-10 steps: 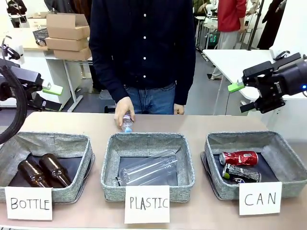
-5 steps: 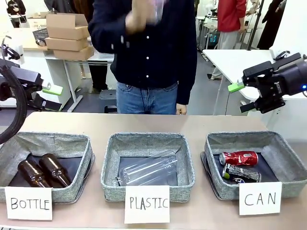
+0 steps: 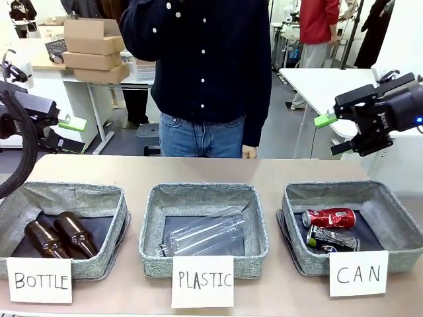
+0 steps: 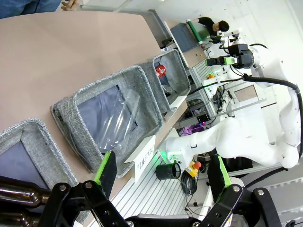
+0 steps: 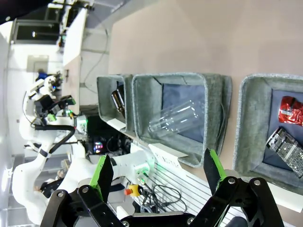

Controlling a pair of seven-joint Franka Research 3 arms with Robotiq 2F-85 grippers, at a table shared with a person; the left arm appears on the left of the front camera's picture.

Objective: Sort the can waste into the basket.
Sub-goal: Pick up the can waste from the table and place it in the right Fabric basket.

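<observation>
**A:** Two small metal drink cans lie side by side in the grey woven-fabric basket (image 3: 396, 218) behind the white card lettered "CAN" (image 3: 359, 273): the red can with white print (image 3: 328, 217) towards the far side, the dark grey-black dented can (image 3: 332, 239) just in front of it, the two touching or nearly so.

**B:** And the claws?

**A:** Both spread wide and empty. The right gripper (image 5: 156, 176) hangs high above the baskets; the left gripper (image 4: 163, 174) is raised at its own end, over the basket holding brown glass bottles (image 3: 61, 236).

**B:** How would those cans handle, if one needed moving?

**A:** Light and thin-walled, I'd judge, with slick round sides. The dark one is dented already, so a hard squeeze would probably crumple it. Take it across the middle of the barrel, gently; lying flat, it may roll.

**B:** What do the wrist cameras add?

**A:** The right wrist view looks slantwise across the baskets, showing parts of both cans at its right edge. The front view reads the cards and shows the person's dark shirt (image 3: 198, 59) at the far side.
</observation>
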